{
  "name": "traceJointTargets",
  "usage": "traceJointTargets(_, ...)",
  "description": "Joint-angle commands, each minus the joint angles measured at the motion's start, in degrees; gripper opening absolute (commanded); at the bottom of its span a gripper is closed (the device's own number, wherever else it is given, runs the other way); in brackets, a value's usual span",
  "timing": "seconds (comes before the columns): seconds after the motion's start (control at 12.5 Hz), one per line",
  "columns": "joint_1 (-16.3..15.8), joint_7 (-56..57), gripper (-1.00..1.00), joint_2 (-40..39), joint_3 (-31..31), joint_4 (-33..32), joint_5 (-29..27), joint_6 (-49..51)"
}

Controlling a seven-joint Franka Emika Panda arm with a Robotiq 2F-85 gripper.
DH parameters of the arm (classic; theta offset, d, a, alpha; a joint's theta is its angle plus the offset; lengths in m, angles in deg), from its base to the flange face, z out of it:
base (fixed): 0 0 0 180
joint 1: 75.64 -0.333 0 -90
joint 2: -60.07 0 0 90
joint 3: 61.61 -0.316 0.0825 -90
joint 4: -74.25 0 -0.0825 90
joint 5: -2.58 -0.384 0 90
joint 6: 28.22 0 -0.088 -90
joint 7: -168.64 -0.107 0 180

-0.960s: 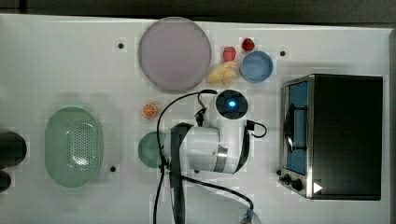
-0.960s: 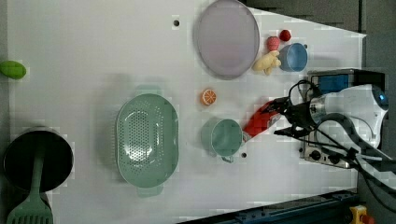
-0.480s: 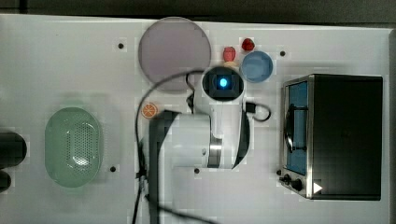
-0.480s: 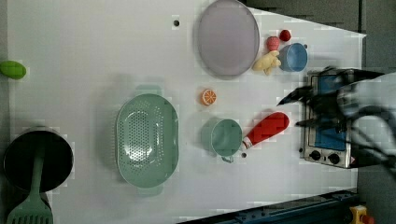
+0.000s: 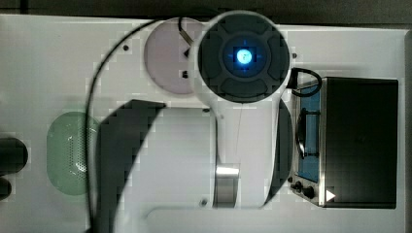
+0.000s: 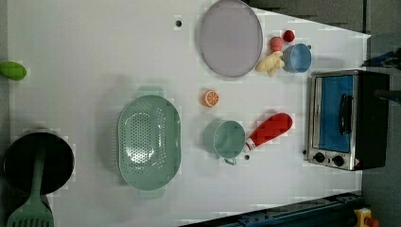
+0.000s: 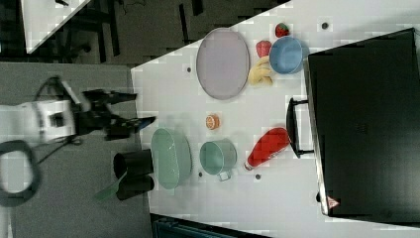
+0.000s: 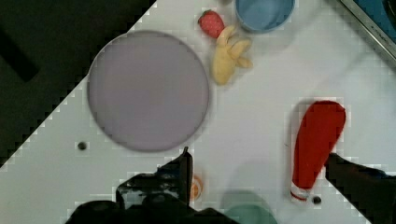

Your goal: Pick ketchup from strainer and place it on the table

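The ketchup (image 6: 272,130), a red bottle with a white cap, lies flat on the white table (image 6: 94,56) between the teal mug (image 6: 229,138) and the toaster oven (image 6: 347,118). In the right view the ketchup (image 7: 267,147) rests with its cap toward the mug. The pale green strainer (image 6: 149,142) stands with nothing in it. My gripper (image 8: 257,158) is open and holds nothing, high above the table; in the wrist view the ketchup (image 8: 317,140) lies far below, near one finger. In the right view my gripper (image 7: 138,108) hangs over the table's edge near the strainer (image 7: 171,157).
A grey plate (image 6: 231,38), a blue bowl (image 6: 297,57), strawberries (image 6: 276,43) and a yellow toy (image 6: 270,63) sit at one end. An orange slice (image 6: 211,98) lies near the mug. A black pot with a green spatula (image 6: 38,163) stands beyond the strainer. My arm (image 5: 243,58) looms close in the top view.
The gripper was at the ketchup a second ago; the bottle now lies on the table beside the mug, and the arm has risen high toward the top camera.
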Motion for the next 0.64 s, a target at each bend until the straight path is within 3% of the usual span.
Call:
traceJointTargets(0.08,0.24,-0.39,1.00,-1.99,-0.56,2.32,0.11,9.03)
traceJointTargets(0.64,0.29,-0.39,1.00,-2.44,0.59,3.00,0.17,9.47)
